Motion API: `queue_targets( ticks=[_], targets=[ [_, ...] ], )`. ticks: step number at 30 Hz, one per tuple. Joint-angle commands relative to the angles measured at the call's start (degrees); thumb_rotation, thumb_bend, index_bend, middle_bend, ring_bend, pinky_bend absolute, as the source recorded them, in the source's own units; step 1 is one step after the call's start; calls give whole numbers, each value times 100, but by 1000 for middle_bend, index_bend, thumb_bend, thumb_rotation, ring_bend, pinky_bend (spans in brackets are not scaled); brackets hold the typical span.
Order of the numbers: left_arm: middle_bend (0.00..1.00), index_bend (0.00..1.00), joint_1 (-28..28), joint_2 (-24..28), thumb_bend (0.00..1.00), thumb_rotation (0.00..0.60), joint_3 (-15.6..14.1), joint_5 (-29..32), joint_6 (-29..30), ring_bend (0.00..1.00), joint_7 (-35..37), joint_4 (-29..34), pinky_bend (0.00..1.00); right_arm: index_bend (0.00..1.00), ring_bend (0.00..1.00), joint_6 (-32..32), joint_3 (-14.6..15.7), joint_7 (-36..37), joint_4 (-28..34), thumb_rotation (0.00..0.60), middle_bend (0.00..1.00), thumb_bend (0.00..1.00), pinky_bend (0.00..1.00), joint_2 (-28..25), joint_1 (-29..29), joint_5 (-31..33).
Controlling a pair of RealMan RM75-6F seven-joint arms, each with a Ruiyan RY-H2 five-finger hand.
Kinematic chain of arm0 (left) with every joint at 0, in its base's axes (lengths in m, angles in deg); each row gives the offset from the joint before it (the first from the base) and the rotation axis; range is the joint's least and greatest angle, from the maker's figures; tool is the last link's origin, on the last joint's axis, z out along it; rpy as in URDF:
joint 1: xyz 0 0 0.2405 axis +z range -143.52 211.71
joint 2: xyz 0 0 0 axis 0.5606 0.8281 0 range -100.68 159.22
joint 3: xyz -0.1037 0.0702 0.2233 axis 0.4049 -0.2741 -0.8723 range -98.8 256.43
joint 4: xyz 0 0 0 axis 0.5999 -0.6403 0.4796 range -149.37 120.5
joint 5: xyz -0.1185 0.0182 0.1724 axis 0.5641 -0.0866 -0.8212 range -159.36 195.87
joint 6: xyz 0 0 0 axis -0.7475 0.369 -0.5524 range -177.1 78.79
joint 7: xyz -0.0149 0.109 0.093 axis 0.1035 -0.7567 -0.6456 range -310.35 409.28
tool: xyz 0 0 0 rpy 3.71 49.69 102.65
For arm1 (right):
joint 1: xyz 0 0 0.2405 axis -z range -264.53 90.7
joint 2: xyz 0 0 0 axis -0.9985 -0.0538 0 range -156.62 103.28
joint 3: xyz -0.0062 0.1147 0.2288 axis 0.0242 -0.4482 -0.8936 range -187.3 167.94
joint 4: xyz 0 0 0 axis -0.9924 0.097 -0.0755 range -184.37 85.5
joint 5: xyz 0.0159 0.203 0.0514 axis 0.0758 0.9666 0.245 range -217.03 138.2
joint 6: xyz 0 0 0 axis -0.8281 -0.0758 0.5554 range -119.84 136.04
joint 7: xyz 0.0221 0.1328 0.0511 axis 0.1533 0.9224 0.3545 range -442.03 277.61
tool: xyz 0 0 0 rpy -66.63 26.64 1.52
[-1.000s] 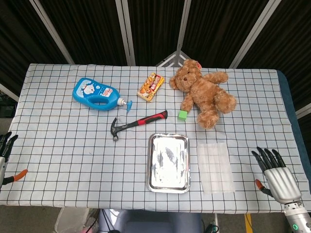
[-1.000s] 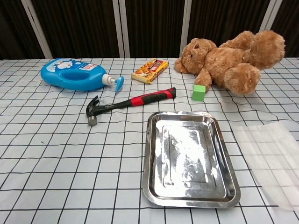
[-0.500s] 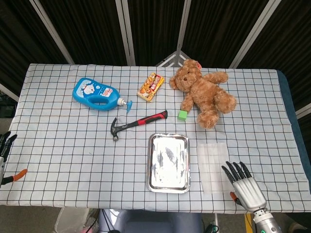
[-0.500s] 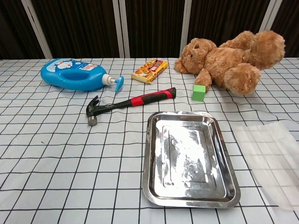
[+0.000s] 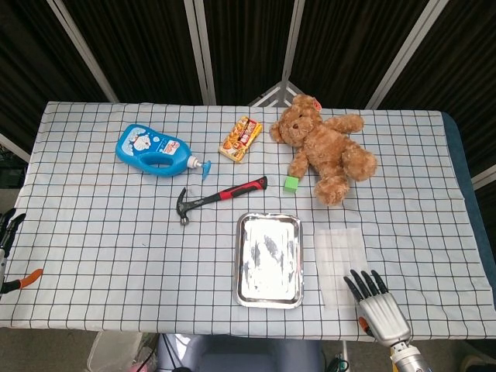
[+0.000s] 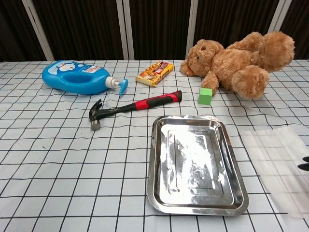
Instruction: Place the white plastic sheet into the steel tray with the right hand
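The translucent white plastic sheet [image 5: 339, 252] [image 6: 279, 164] lies flat on the checked cloth, just right of the empty steel tray [image 5: 269, 260] [image 6: 193, 162]. My right hand [image 5: 377, 311] is at the near table edge, palm down, its fingers straight and apart. The dark fingertips reach over the sheet's near right corner; I cannot tell whether they touch it. The chest view catches only those fingertips [image 6: 304, 163] at its right border. My left hand [image 5: 8, 232] hangs off the table's left edge, mostly out of frame and holding nothing.
A hammer [image 5: 221, 196] lies just beyond the tray. Farther back are a blue bottle [image 5: 155, 149], a snack pack [image 5: 240, 138], a teddy bear [image 5: 325, 151] and a small green block [image 5: 291, 184]. The cloth's near left area is bare.
My right hand has moved left along the near edge, from the table's right side to the sheet's near end. The sheet, the tray and the left hand have stayed put.
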Motion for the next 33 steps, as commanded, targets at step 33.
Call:
queue_targets(
  ticks=[33],
  targets=[
    [0,0,3,-4,0,600,-6,9,-7,0,-17,27,0,0,0,211,-326,-24,-615,600,0,368,0,207,-176,636]
  ],
)
